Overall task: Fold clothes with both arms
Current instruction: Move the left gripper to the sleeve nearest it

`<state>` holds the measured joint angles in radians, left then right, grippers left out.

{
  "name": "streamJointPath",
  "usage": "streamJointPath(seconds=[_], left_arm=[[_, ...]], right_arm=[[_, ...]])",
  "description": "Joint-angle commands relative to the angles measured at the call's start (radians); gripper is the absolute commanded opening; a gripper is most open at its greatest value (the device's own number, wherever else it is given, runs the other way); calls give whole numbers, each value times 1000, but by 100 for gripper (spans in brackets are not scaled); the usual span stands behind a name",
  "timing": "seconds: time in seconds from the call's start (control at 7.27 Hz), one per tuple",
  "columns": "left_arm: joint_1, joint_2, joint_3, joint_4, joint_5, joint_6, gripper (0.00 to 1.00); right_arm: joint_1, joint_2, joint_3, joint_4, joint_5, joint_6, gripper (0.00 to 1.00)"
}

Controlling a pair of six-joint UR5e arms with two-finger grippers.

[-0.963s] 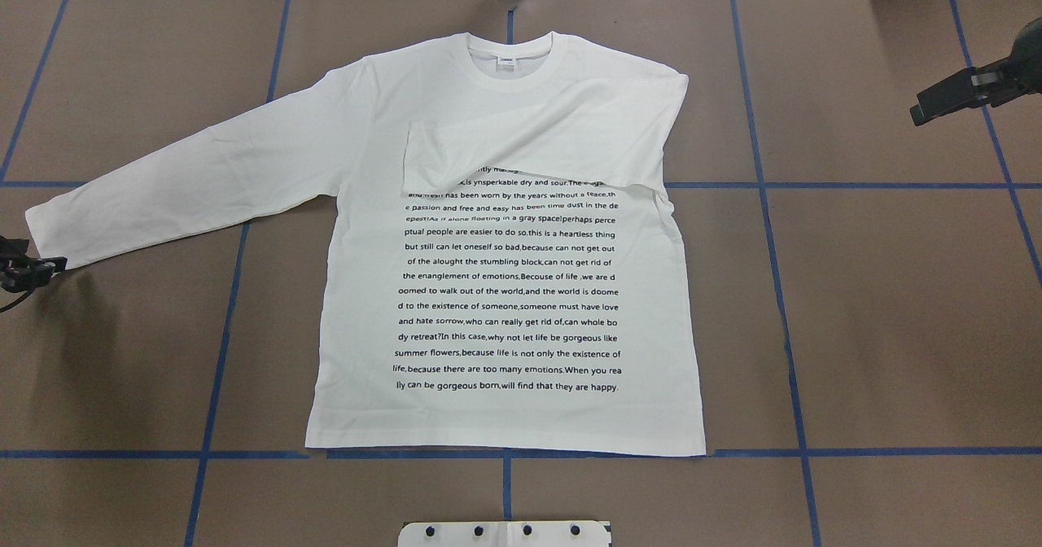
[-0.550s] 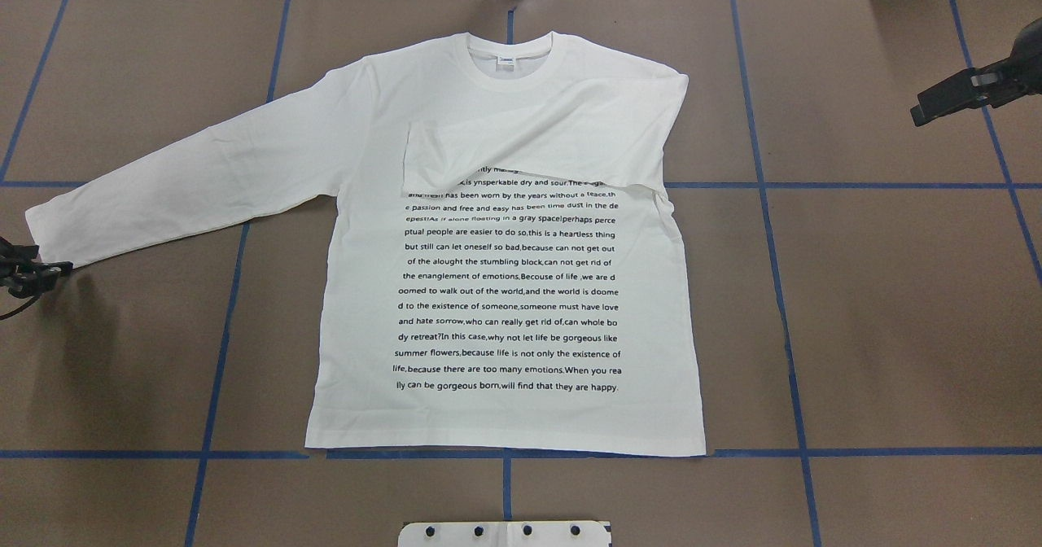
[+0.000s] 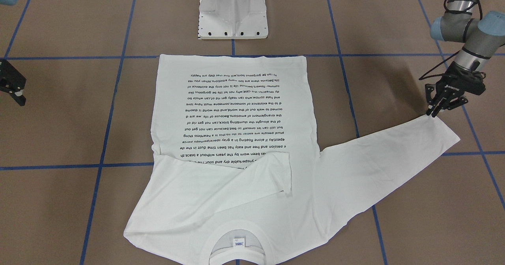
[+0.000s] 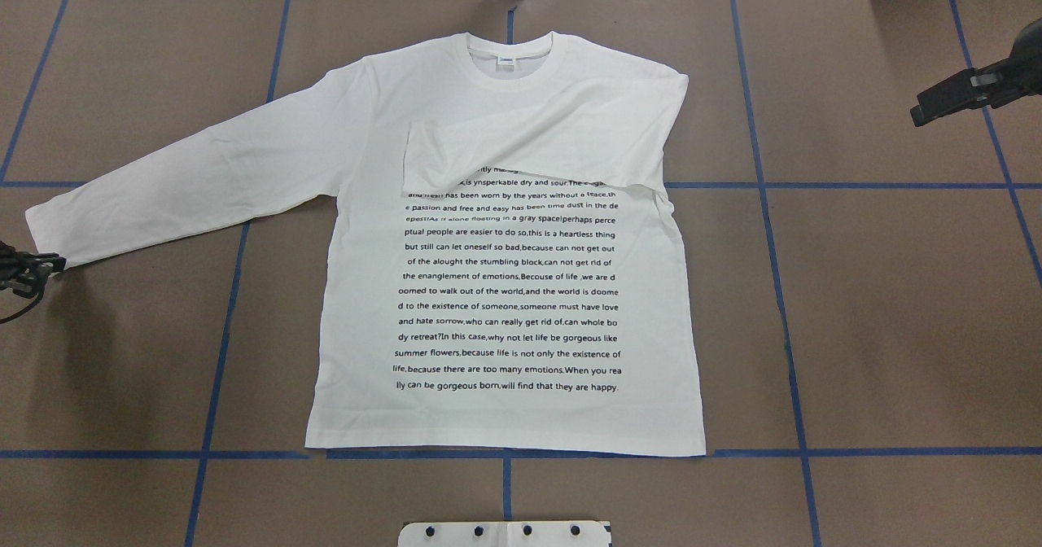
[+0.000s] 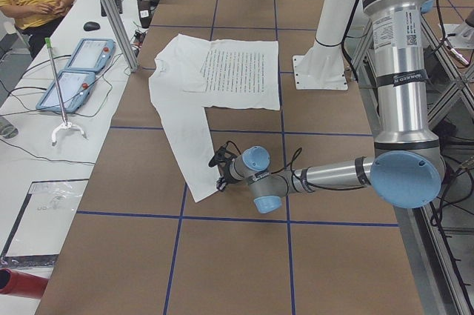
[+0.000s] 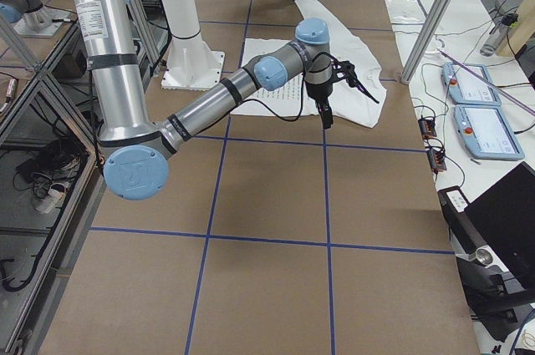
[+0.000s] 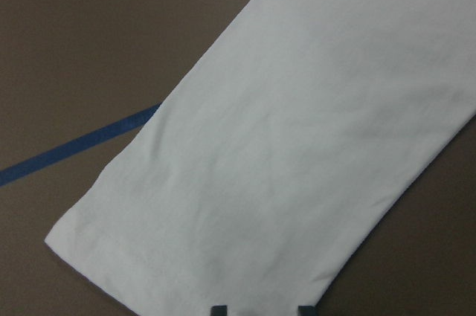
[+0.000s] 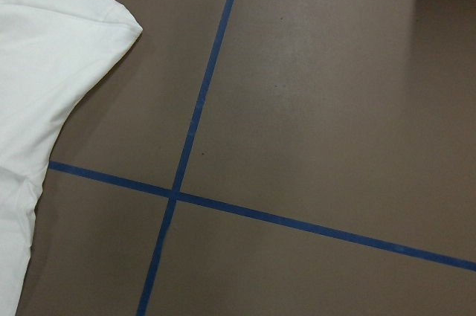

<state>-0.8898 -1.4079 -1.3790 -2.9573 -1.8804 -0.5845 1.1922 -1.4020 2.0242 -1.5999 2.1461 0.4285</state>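
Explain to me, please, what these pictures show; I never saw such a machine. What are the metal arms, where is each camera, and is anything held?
This is a robot with two jointed arms, each ending in a two-finger claw; its job is folding clothes. Four pictures come from fixed cameras: one above and behind the robot, one facing it, one at each end. Two come from small cameras on the wrists. On the brown table lies a white long-sleeved T-shirt, print up. One sleeve is folded across the chest; the other sleeve lies stretched out. The left claw is at its cuff, fingers apart, gripping nothing yet. The right claw hovers over bare table, empty.
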Motion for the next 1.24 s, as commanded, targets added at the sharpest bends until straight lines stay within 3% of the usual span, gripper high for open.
streamJointPath(seconds=[0.0,0.28,0.41,0.55,0.83,1.1], left_arm=[[0,3,0,-8,0,2,0],[-1,4,-12,-34,-8,0,0],[-3,-8,-24,-29,-84,0,0],[-20,-29,-52,-34,-95,3,0],[-110,-159,-68,-17,-104,-12,0],[-118,-314,-66,123,-108,-85,0]], right_arm=[[0,0,-1,0,0,1,100],[0,1,-1,0,0,3,100],[0,2,-1,0,0,3,100],[0,2,-2,0,0,4,100],[0,2,-2,0,0,6,100],[0,5,-5,0,0,6,100]])
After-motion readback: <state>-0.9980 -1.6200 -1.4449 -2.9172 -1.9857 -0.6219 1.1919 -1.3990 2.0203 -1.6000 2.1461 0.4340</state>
